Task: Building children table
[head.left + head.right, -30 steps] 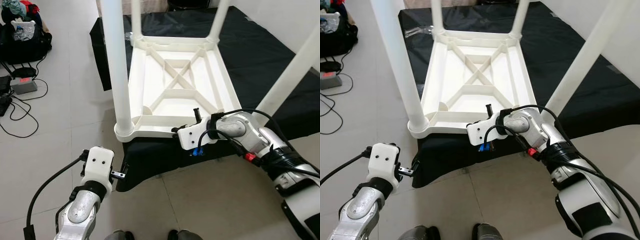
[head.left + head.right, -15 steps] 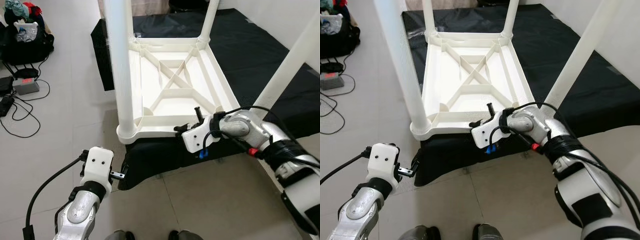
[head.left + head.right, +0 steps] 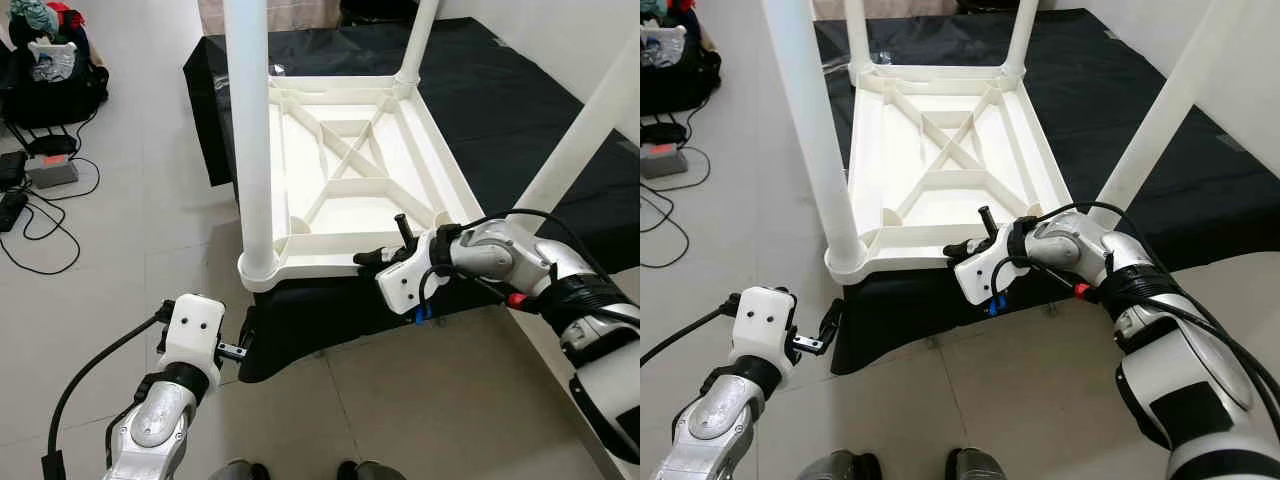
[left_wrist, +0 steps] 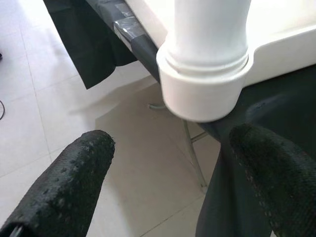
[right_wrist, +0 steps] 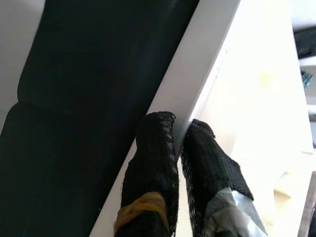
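White plastic made up the children's table (image 3: 350, 170), which lay upside down on a black mat (image 3: 520, 110), its legs pointing up and its ribbed underside facing the camera. At the far left, on the pale tiled floor (image 3: 130, 230), sat a dark bag (image 3: 50, 75) and a tangle of black cables (image 3: 30, 225) beside a small grey box (image 3: 48, 172).

Low on the left, the left gripper (image 3: 238, 349) hovered over the floor just short of the mat's near edge, below the near left leg (image 3: 250, 130) of the table. In the left wrist view its two black fingers (image 4: 64, 182) stood well apart, holding nothing, with the round socket at the base of that leg (image 4: 207, 84) just beyond them.

Toward the right, the right gripper (image 3: 385, 243) reached in from the robot's right side to the near rim of the table (image 3: 930, 255). In the right wrist view its fingers (image 5: 153, 163) were closed on the thin white edge of that rim, one on each side of it. Farther right, the near right leg (image 3: 585, 130) rose at a slant past the silver forearm (image 3: 520, 265).
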Controlling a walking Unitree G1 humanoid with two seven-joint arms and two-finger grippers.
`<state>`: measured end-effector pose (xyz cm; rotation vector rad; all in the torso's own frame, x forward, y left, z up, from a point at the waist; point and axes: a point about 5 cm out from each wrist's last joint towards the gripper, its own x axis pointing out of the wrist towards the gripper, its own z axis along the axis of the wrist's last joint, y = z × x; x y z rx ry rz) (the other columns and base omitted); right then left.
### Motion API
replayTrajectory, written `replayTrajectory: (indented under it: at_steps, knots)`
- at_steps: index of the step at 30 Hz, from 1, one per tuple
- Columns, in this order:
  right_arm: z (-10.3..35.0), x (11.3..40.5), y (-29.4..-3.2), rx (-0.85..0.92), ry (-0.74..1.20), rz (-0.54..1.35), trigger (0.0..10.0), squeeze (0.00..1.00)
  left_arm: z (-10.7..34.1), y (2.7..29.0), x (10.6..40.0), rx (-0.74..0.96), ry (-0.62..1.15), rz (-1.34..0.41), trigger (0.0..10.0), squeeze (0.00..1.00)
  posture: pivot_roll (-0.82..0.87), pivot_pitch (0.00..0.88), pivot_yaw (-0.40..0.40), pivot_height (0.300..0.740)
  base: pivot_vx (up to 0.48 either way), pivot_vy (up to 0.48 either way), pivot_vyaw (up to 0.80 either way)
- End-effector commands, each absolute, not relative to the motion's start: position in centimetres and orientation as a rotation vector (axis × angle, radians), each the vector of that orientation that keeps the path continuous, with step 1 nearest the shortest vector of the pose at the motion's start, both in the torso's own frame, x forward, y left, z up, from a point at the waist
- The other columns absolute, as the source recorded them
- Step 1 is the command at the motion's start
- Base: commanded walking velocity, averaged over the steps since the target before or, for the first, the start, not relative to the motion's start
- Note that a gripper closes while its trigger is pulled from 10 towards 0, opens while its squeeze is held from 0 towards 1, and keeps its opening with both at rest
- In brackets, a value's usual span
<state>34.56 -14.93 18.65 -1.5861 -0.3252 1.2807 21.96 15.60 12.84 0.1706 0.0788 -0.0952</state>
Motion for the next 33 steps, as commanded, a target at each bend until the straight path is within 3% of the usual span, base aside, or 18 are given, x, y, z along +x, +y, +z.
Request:
replayTrajectory:
  at_steps: [1, 9, 13, 15, 16, 18, 19, 26, 27, 28, 29, 33]
  knots:
    - [18.9, 33.3, -13.1, -1.597, -0.493, 1.386, 0.0, 0.00, 12.3, 15.8, 21.8, 0.175, 0.113, -0.099, 10.0, 0.00, -0.01, 0.149, -0.066, 0.740, 0.000, 0.000, 0.00]
    - [18.3, 33.5, -13.7, -1.602, -0.455, 1.370, 0.0, 0.00, 12.2, 15.9, 21.8, 0.176, 0.115, -0.101, 10.0, 0.00, -0.02, 0.146, -0.060, 0.740, 0.000, 0.000, 0.00]
    - [19.0, 34.9, -14.5, -1.681, -0.389, 1.267, 0.0, 0.00, 12.3, 15.9, 21.9, 0.177, 0.114, -0.101, 10.0, 0.00, -0.01, 0.149, -0.061, 0.740, 0.000, 0.000, 0.00]
    - [19.8, 36.6, -15.8, -1.743, -0.275, 1.117, 0.0, 0.00, 12.3, 15.8, 21.9, 0.177, 0.114, -0.100, 10.0, 0.00, -0.01, 0.148, -0.063, 0.740, 0.000, 0.000, 0.00]
    - [20.6, 37.3, -16.5, -1.769, -0.234, 1.038, 5.6, 0.00, 12.3, 15.8, 21.8, 0.177, 0.114, -0.099, 10.0, 0.00, -0.01, 0.143, -0.064, 0.740, 0.000, 0.000, 0.00]
    - [21.4, 37.7, -17.2, -1.783, -0.212, 0.976, 5.6, 0.00, 12.2, 15.8, 21.8, 0.176, 0.115, -0.099, 10.0, 0.00, -0.01, 0.143, -0.064, 0.740, 0.000, 0.000, 0.00]
    - [21.6, 37.8, -17.5, -1.790, -0.191, 0.965, 10.0, 0.00, 12.2, 15.8, 21.8, 0.175, 0.115, -0.100, 10.0, 0.00, -0.01, 0.142, -0.064, 0.740, 0.000, 0.000, 0.00]
    - [21.7, 37.8, -18.5, -1.776, -0.109, 0.977, 10.0, 0.00, 12.2, 15.7, 21.9, 0.171, 0.115, -0.102, 10.0, 0.00, -0.01, 0.141, -0.064, 0.740, 0.000, 0.000, 0.00]
    - [21.7, 37.7, -18.5, -1.755, -0.106, 0.988, 10.0, 0.73, 12.3, 15.7, 21.9, 0.170, 0.114, -0.102, 10.0, 0.00, -0.02, 0.137, -0.059, 0.740, 0.000, 0.000, 0.00]
    - [21.7, 37.7, -18.5, -1.755, -0.106, 0.988, 10.0, 0.73, 12.3, 15.7, 21.9, 0.170, 0.114, -0.102, 10.0, 0.00, -0.02, 0.137, -0.059, 0.740, 0.000, 0.000, 0.00]
    - [21.6, 37.6, -18.3, -1.693, -0.130, 0.999, 10.0, 1.00, 12.3, 15.7, 21.9, 0.169, 0.112, -0.100, 10.0, 0.00, -0.02, 0.147, -0.056, 0.740, 0.000, 0.000, 0.00]
    - [21.5, 37.5, -18.2, -1.618, -0.138, 1.001, 10.0, 1.00, 12.2, 15.7, 21.9, 0.169, 0.112, -0.099, 10.0, 0.00, -0.02, 0.138, -0.053, 0.740, 0.000, 0.000, 0.00]
